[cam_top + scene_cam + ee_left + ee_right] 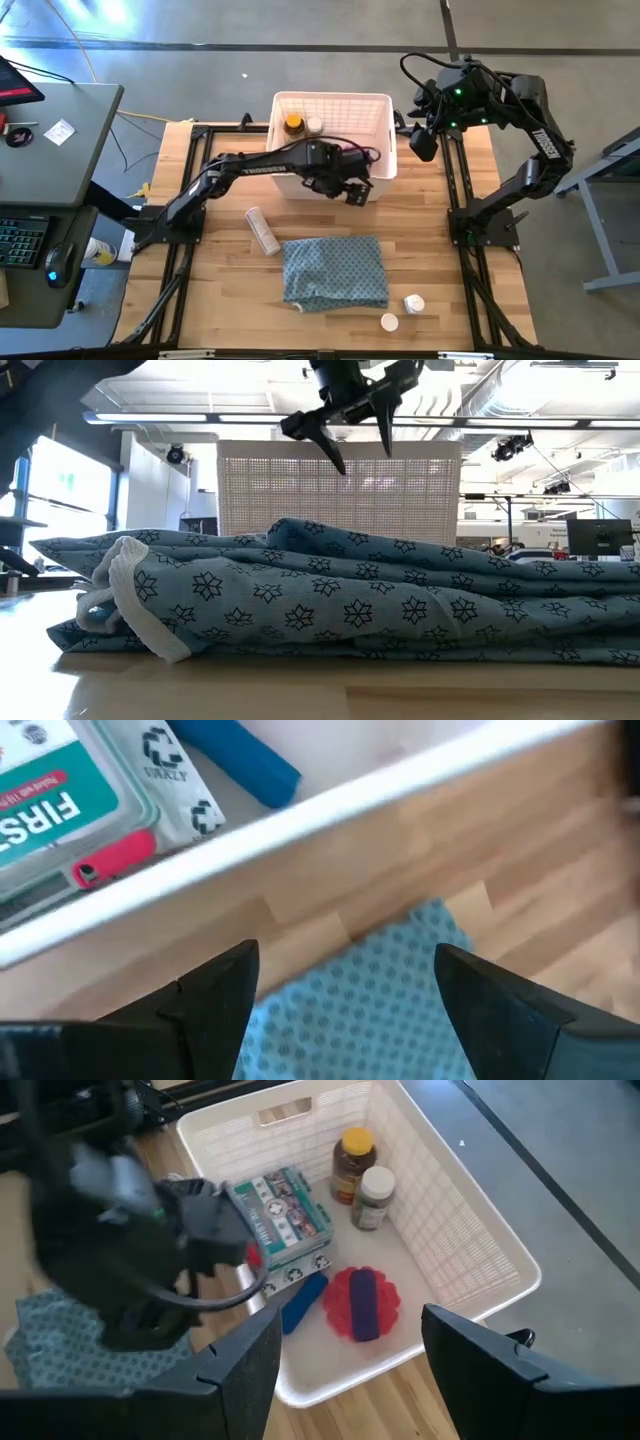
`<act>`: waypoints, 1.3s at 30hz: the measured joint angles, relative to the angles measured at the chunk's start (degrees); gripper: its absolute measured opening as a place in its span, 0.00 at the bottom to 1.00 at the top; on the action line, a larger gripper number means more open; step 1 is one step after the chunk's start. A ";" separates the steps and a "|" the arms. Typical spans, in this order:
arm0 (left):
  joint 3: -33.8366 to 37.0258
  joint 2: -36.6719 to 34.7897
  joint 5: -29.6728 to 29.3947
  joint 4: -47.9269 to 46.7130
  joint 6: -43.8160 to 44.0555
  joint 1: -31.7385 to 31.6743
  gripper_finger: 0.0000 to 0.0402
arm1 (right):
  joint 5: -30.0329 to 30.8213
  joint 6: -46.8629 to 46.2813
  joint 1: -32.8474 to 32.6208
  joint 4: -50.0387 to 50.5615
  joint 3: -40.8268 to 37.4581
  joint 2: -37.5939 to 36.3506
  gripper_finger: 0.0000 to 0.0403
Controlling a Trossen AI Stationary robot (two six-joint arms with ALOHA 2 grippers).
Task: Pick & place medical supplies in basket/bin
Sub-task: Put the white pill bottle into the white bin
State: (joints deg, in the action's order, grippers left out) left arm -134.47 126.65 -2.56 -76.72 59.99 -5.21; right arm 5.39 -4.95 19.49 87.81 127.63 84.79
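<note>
Filling well underway: basket point(470, 1270) holds amber bottle point(352, 1162), white bottle point(374, 1196), first-aid packet point(280, 1215), blue tube point(301, 1301), purple tube on pink disc point(361, 1302). Left gripper point(352, 190) jaws apart, empty, above basket's near rim; right gripper point(424, 143) parked, jaws apart. Three white items point(262, 230) remain on counter point(220, 290).

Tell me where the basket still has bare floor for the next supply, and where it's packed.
Inside the basket, bare floor lies along the wall beside the amber bottle and white bottle, and toward the handle end. Crowded: first-aid box, blue tube, pink-red disc near the left gripper.
</note>
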 joint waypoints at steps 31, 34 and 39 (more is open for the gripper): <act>-0.48 -0.07 3.51 3.76 0.49 -0.41 0.83 | -2.94 -0.57 -0.01 0.89 0.01 0.00 0.58; -0.50 -0.07 4.71 3.81 0.54 -0.09 0.83 | -2.89 -0.57 0.00 2.34 0.00 -0.03 0.58; -0.48 -0.28 9.13 4.73 0.28 0.36 0.83 | -2.41 -0.57 0.00 2.25 0.00 -0.15 0.58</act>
State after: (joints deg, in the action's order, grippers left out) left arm -134.96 126.37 6.57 -71.99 60.27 -4.85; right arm 2.97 -5.52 19.49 90.06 127.63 84.64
